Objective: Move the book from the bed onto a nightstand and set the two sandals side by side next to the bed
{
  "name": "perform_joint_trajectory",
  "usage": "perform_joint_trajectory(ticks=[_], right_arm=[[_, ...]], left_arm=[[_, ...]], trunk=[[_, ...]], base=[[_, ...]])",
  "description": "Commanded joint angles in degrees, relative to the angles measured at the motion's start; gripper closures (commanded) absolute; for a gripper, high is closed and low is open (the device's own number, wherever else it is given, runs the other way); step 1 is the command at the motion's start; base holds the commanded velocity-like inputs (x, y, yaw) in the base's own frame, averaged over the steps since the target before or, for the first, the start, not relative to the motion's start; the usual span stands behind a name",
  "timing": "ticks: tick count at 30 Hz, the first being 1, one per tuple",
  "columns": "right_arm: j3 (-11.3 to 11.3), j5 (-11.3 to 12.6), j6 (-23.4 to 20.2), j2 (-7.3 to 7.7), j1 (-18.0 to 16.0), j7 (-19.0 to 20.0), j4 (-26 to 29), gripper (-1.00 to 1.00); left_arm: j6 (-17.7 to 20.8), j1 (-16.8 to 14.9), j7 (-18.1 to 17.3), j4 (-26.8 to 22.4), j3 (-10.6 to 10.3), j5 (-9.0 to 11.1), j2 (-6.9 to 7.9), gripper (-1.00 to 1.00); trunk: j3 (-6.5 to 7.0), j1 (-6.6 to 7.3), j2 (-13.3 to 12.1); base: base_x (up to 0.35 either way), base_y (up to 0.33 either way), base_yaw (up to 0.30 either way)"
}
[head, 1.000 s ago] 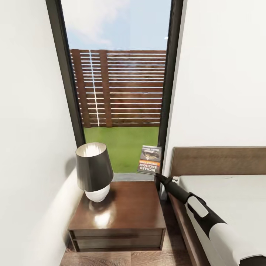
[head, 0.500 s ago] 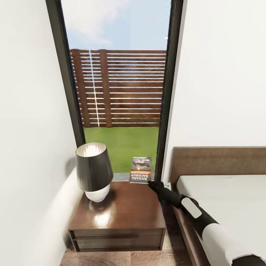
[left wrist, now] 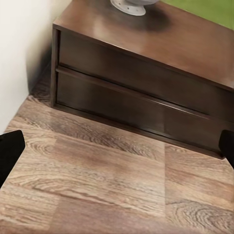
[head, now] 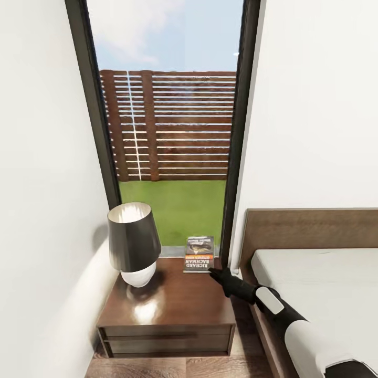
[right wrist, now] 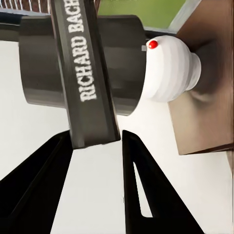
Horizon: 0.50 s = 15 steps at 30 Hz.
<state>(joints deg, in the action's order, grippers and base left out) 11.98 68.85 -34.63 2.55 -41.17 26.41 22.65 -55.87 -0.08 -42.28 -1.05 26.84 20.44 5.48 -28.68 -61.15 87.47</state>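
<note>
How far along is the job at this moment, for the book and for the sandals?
The book is off the bed and is held flat above the back edge of the nightstand, beside the lamp. The right gripper is at its lower corner, so release is not confirmed. The sandals remain to be placed.

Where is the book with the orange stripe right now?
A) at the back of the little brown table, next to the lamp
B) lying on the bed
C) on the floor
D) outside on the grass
A: the book is held over the back edge of the nightstand, beside the lamp, with the right claw at its lower corner.
</note>
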Motion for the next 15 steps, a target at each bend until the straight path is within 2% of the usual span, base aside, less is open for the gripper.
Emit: perform_joint_trajectory(ticks=[1, 15], right_arm=[[0.18, 0.42, -0.13, 0.03, -0.05, -0.35, -0.06, 1.0], [0.1, 0.93, 0.08, 0.0, -0.05, -1.1, -0.14, 1.0]], left_arm=[[0.06, -0.01, -0.6, -0.01, -0.05, 0.62, 0.02, -1.0], [0.16, -0.01, -0.65, -0.01, -0.08, 0.6, 0.77, -1.0]], trunk=[[-0.05, 0.0, 0.03], [-0.05, 0.0, 0.03]], base=[[0.0, 0.0, 0.0], [0.0, 0.0, 0.0]])
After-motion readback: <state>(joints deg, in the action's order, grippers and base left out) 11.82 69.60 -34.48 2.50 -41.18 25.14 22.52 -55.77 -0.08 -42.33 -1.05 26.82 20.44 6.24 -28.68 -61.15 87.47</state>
